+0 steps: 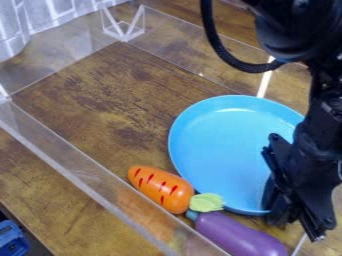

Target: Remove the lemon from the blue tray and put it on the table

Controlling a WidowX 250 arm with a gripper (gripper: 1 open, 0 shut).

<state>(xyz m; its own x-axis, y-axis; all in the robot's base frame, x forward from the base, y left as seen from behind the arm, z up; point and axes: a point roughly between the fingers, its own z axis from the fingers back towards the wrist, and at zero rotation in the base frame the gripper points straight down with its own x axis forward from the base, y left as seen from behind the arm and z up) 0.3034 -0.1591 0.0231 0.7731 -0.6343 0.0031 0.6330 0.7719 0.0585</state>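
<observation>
Black and bulky, the hand point(297, 190) is seen at the right side of the blue tray point(230, 150), with its lower part brought down over the tray's lower-right rim. The fingertips are hidden in the dark mass of the hand, so whether they are held together or clamped on something cannot be made out from their outline. The lemon cannot be made out either; any part of the tray or surface behind the hand is covered, and it cannot be told whether the fruit is held there.

By the arm, the right part of the tray is concealed, while its left and middle are left exposed, with bright blue plastic and a shallow rim shown. Just below the tray, the purple eggplant point(241, 236) is laid at a slant, its lower end cut off by the bottom edge of the view. To the lower left of the tray, the orange carrot point(160, 188) is placed, marked with red stripes, its pale green top point(207, 202) pointed toward the tray's lower rim.

Brown worn wood is shown on the surface point(100, 105) left of the tray. Farther left of the tray, a clear acrylic wall point(94, 180) is run diagonally. At the far lower left from the tray, a blue object point(11, 238) is cropped by the frame and cannot be identified.
</observation>
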